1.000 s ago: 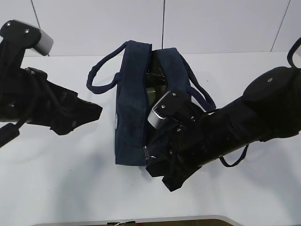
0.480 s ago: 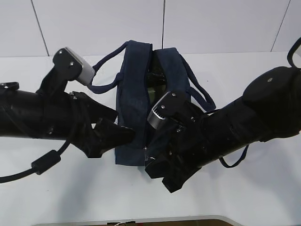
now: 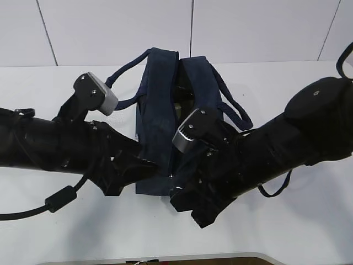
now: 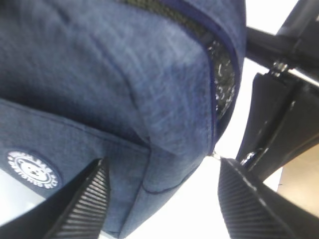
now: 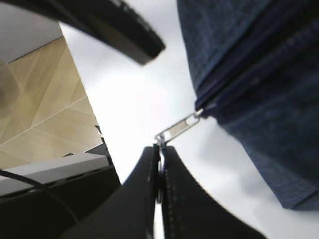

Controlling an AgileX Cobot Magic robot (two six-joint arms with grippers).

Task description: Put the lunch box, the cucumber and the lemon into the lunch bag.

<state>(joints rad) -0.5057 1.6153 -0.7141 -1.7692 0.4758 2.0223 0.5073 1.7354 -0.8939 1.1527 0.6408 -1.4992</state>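
Now right gripper (image 5: 160, 164) clamped on zipper pull (image 5: 175, 128), fingers together, likely to draw zipper. Lunch bag (image 3: 157, 118) just ahead of it. Left gripper (image 4: 159, 194) apart, 2 fingers (image 4: 92, 196) either side of bag corner, probably to steady it.

Matt navy woven-cloth lunch bag (image 3: 157, 116), shiny metal zipper pull (image 5: 177, 127)

I seem to work in a lab or test room: bare white table (image 3: 66, 221), plain panelled wall (image 3: 110, 27), wood-look floor (image 5: 45, 119).
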